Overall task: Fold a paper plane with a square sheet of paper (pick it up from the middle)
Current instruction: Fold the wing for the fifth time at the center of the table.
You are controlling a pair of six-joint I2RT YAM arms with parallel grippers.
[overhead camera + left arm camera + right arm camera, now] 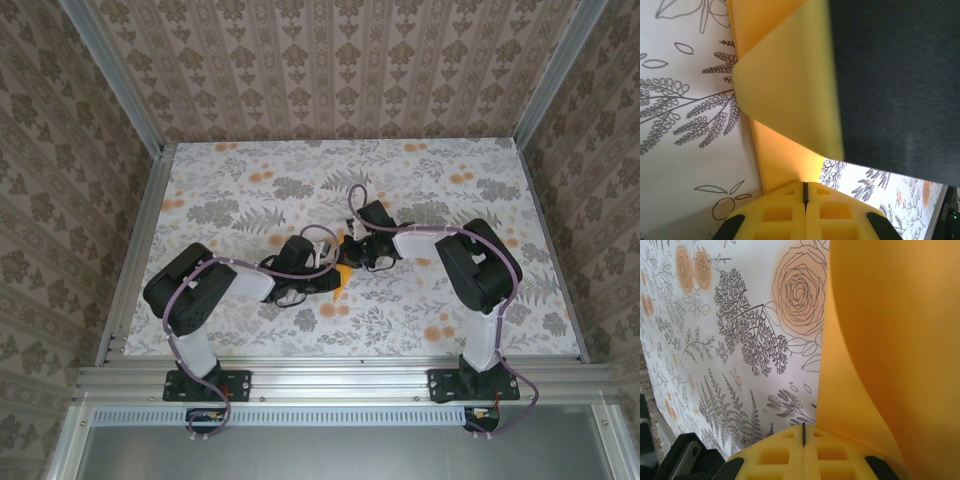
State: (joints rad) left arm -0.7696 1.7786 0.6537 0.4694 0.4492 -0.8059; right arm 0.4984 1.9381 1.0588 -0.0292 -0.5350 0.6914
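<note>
Orange paper sheet (343,280), thin and bright, partly folded, sits near bench centre, a shade toward 6 o'clock. White floral-print bench (250,200) beneath. Left gripper (326,278) reaches in from 8 o'clock and right gripper (353,252) from 2 o'clock. The 2 tips are close together at the sheet.

Left wrist view: yellow foam pads (780,215) clenched, with a thin dark seam between them. The sheet rises from that seam toward 12 o'clock, so it is grasped. 1 flap curls over toward 9 o'clock, showing a paler yellow-orange face. A dark blurred surface (890,75) overlaps the sheet from 1 to 3 o'clock; I cannot tell what it is.

Right wrist view: pads (775,457) pressed together. The sheet stands curved from 5 o'clock up to 1 o'clock, starting just behind the pads. Cannot tell if it is pinched there.
</note>
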